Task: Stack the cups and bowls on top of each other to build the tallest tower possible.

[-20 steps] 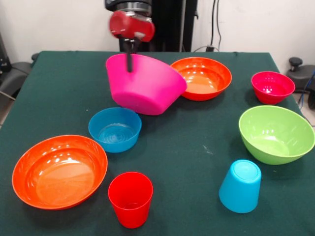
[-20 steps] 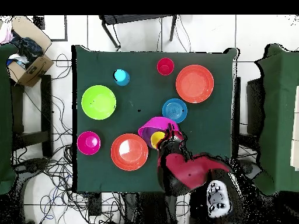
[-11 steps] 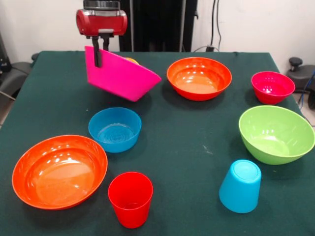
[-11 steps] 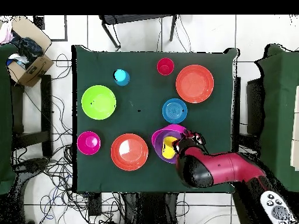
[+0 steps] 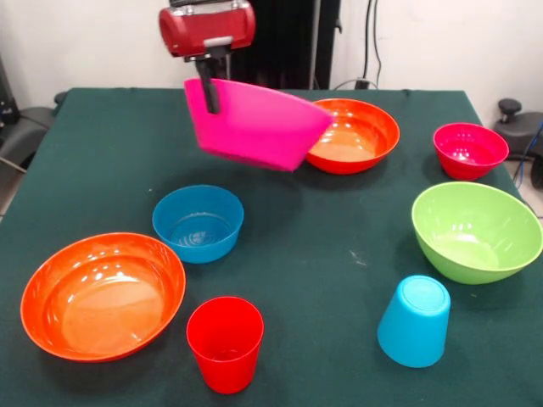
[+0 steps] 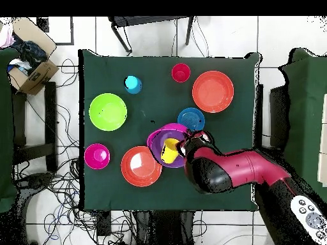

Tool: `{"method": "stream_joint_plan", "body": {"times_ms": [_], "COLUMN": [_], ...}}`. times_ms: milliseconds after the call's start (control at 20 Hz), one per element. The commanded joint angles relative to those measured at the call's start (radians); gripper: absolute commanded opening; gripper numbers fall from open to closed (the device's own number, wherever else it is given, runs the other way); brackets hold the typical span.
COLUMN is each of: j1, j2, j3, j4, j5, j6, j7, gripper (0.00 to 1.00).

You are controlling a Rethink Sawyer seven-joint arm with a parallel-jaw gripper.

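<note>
While the large glossy magenta plastic bowl [image 5: 254, 127] is hanging tilted in the air, the end effector [image 5: 209, 95] is pinching its rim, one finger showing outside the wall. The overhead view is showing a yellow plastic cup [image 6: 169, 150] sitting inside the bowl, with a purple rim around it, so the load is probably several nested pieces. In the front view the bowl is overlapping the near edge of the far glossy orange plastic bowl [image 5: 356, 133], which is resting on the green desk [image 5: 322, 254]. The step in hand appears to be carrying this bowl toward a base for the tower. The next move is calling for centring the bowl over that orange bowl, levelling it, lowering it until it seats, then releasing. The small blue bowl [image 5: 198, 222], near orange bowl [image 5: 102, 294], red cup [image 5: 225, 342], inverted light blue cup [image 5: 414, 320], lime green bowl [image 5: 477, 231] and small crimson bowl [image 5: 470, 149] are standing apart, unstacked.
</note>
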Motion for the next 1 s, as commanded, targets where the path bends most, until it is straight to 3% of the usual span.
{"method": "stream_joint_plan", "body": {"times_ms": [50, 300, 500, 1000], "j1": [-0.029, -0.058, -0.025, -0.047], "j2": [0.089, 0.148, 0.189, 0.175], "j3": [0.218, 0.252, 0.236, 0.224], "j4": [0.013, -0.022, -0.109, -0.262], "j5": [0.078, 0.117, 0.107, 0.113], "j6": [0.233, 0.306, 0.389, 0.601], "j7": [-0.211, -0.219, -0.252, -0.299], "gripper": [0.00, 0.00, 0.00, 0.00]}}
